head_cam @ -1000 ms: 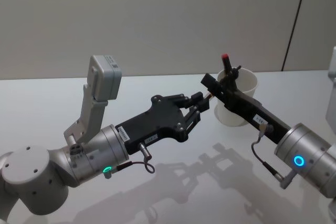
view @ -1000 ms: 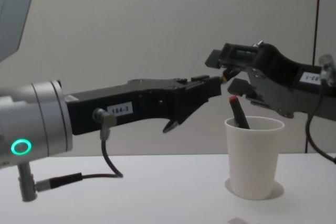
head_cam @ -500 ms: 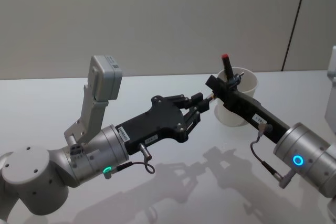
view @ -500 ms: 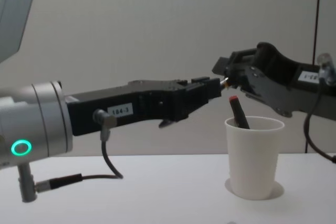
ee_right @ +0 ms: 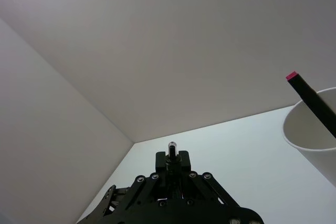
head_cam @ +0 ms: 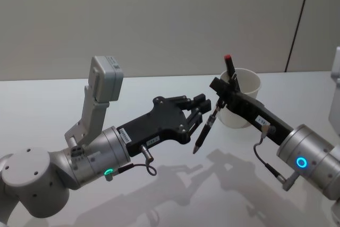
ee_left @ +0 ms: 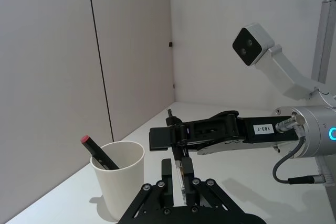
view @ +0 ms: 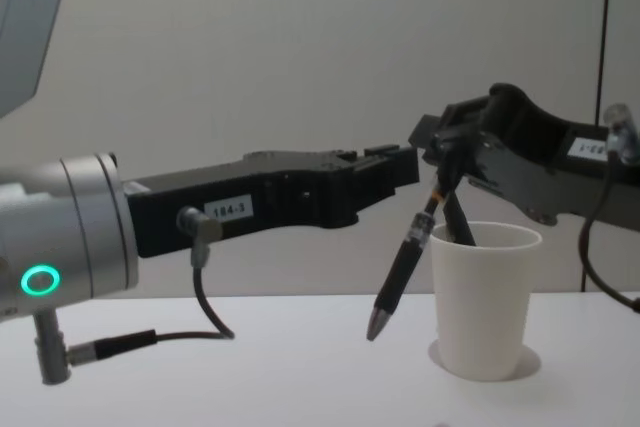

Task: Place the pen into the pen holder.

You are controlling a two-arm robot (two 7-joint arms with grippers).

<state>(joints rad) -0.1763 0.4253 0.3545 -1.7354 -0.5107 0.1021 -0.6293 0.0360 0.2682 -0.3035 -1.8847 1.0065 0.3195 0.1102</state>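
The right end effector (head_cam: 219, 99) is clamped on the top end of the black pen (head_cam: 204, 131), which hangs tilted, tip down, just beside the white paper cup (head_cam: 240, 98). The left end effector (head_cam: 201, 106), apparently closed and empty, is close by. With so little gripped, the pen could swing or slip free on the way over the rim.

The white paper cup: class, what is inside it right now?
A dark pen with a red cap leans inside the white paper cup, cap above the rim. Its lower end and the cup's bottom are hidden by the wall.
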